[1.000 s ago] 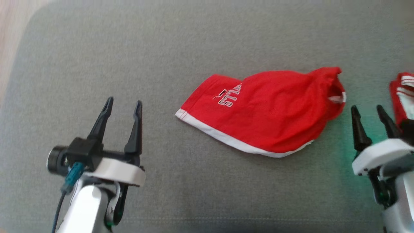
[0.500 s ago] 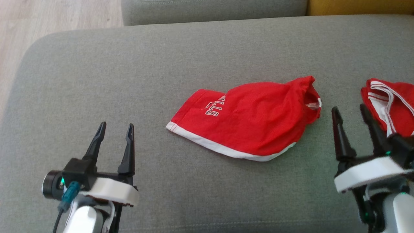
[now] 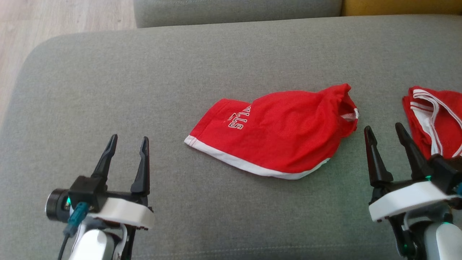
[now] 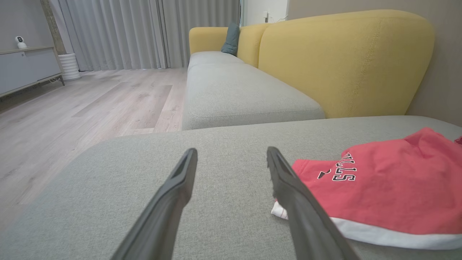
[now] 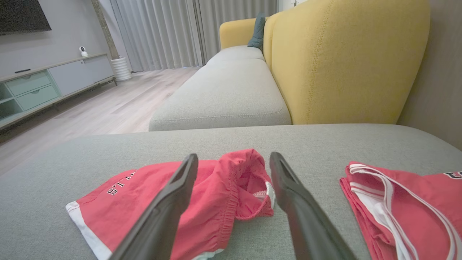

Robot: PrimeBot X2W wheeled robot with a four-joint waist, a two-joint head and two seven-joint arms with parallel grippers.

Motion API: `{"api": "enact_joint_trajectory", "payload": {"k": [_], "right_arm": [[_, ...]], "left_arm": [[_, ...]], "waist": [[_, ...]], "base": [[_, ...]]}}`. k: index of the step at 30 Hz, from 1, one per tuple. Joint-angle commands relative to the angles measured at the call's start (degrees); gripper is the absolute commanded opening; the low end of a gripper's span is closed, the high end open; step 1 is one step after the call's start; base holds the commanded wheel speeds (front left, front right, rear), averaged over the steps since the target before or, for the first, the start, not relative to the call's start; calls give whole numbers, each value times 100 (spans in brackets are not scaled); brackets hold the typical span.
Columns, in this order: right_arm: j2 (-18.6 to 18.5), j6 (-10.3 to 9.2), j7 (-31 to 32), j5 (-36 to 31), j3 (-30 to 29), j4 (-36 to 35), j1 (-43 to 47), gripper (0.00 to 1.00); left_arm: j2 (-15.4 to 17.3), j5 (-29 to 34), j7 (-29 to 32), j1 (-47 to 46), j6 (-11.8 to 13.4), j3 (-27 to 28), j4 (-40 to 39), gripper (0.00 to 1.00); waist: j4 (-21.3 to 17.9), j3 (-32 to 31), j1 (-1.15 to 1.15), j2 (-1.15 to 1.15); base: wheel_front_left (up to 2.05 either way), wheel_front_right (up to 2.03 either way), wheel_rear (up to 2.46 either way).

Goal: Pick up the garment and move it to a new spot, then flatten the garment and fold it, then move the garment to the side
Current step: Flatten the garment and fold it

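The red shorts (image 3: 278, 137) lie bunched in the middle of the grey cushion (image 3: 144, 72). The left gripper (image 3: 129, 139) and right gripper (image 3: 383, 128) hang at its near edge, wide open and empty. The right one may grab the other red cloth (image 3: 440, 119) by mistake — it's too close.

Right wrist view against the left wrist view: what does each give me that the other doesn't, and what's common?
Right wrist view adds: the open right gripper aimed at the gathered waistband of the red shorts with white hem, plus a second red, white-trimmed garment lying apart to their right. Left wrist view adds: the open left gripper, one finger crossing in front of the shorts' white hem corner. Both share: the shorts, the grey fabric cushion, the yellow sofa back.
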Motion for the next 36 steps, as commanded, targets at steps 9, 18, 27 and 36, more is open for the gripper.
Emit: {"api": "enact_joint_trajectory", "payload": {"k": [9, 18, 27, 36], "right_arm": [[-69, -5, 211, 27, 300, 32, -165, 100], [-213, -5, 261, 147, 679, 865, -675, 100], [-225, -5, 249, 278, 907, 1569, -1180, 0], [-217, -5, 72, 360, 842, 1118, -1213, 0]], "left_arm": [[162, -26, 0, -324, 36, 136, -209, 100], [104, 19, -16, -626, -17, -8, -247, 100], [55, 37, -53, -832, -61, -86, -140, 100], [28, 31, -76, -866, -62, -98, -95, 100]], "waist": [[64, 176, 0, 0], [200, 586, 0, 0], [293, 761, 0, 0], [312, 767, 0, 0]], "base": [[0, 0, 0], [0, 0, 0], [0, 0, 0], [0, 0, 0]]}}
